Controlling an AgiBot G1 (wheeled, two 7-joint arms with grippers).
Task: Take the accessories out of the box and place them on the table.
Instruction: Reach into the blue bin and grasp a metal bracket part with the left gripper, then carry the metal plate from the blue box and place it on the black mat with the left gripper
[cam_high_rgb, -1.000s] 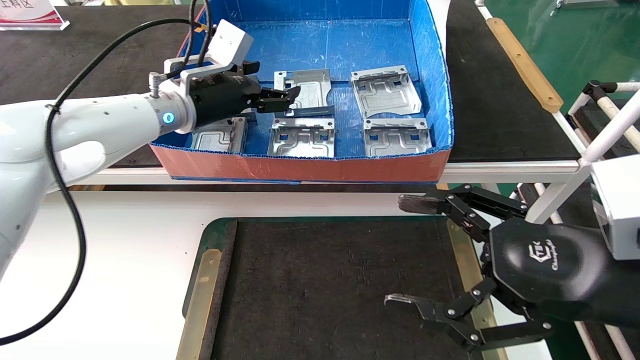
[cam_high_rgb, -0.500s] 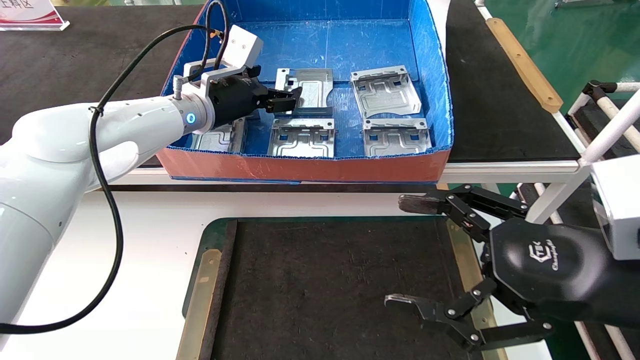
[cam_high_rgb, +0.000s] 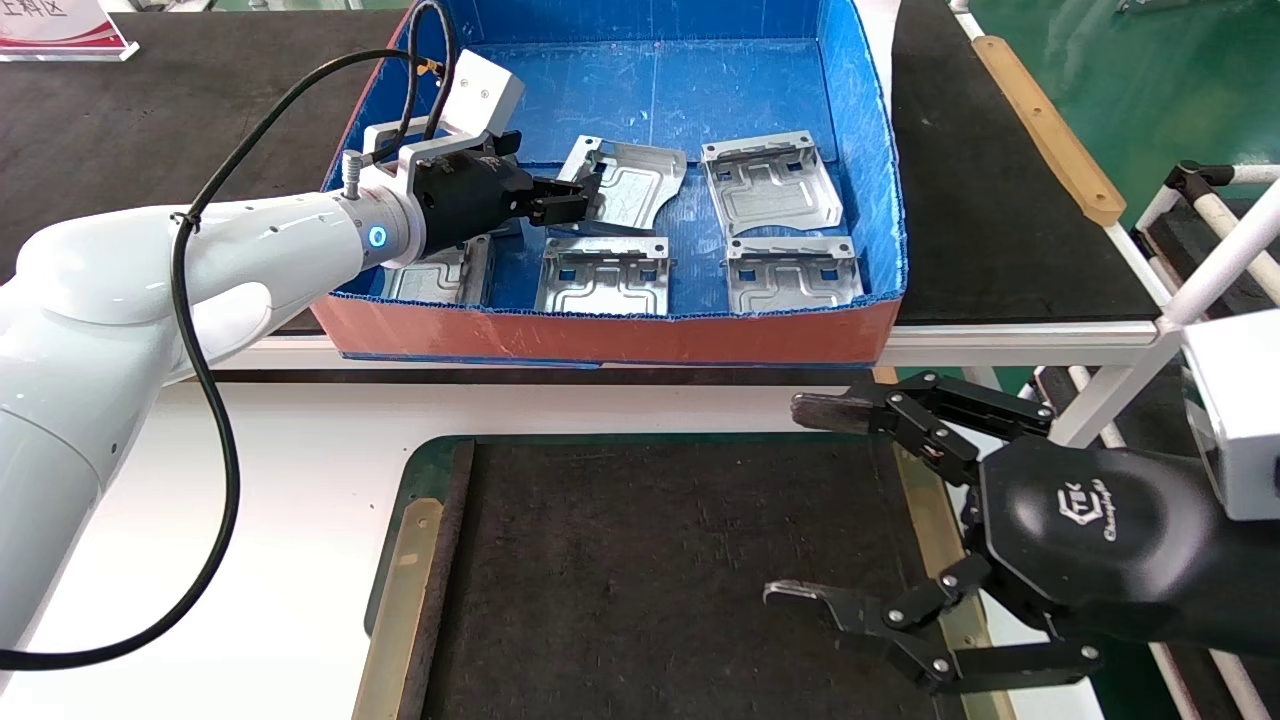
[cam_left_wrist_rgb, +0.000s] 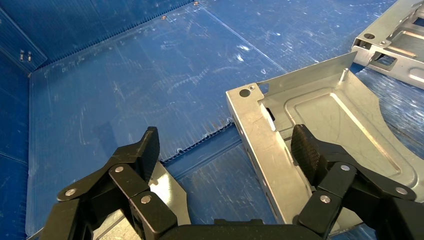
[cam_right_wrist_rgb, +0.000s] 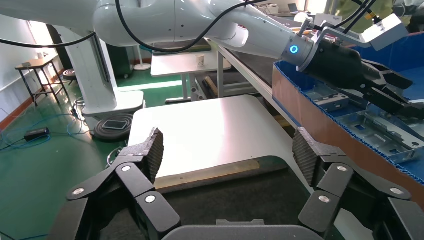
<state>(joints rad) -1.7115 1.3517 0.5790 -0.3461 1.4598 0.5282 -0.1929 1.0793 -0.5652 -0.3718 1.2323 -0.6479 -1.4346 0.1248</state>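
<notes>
Left gripper (cam_high_rgb: 572, 197) inside box (cam_high_rgb: 600, 335), upper centre of frame, jaws spread wide, one finger over tilted plate (cam_high_rgb: 630, 185). Right gripper (cam_high_rgb: 815, 500) wide open, lower right.

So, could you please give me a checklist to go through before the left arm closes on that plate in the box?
1. Left gripper jaws open: ok, spread wide in the wrist view.
2. Plate flange between the jaws: ok, one pad is over the plate's inside and the other is outside it.
3. Plate lying square: not ok, it sits skewed to its neighbours and seems tilted.
4. Clear of the front plate: cannot tell, their edges look very close.
5. Right gripper out of the way: ok, it is open over the right edge of the mat.
</notes>
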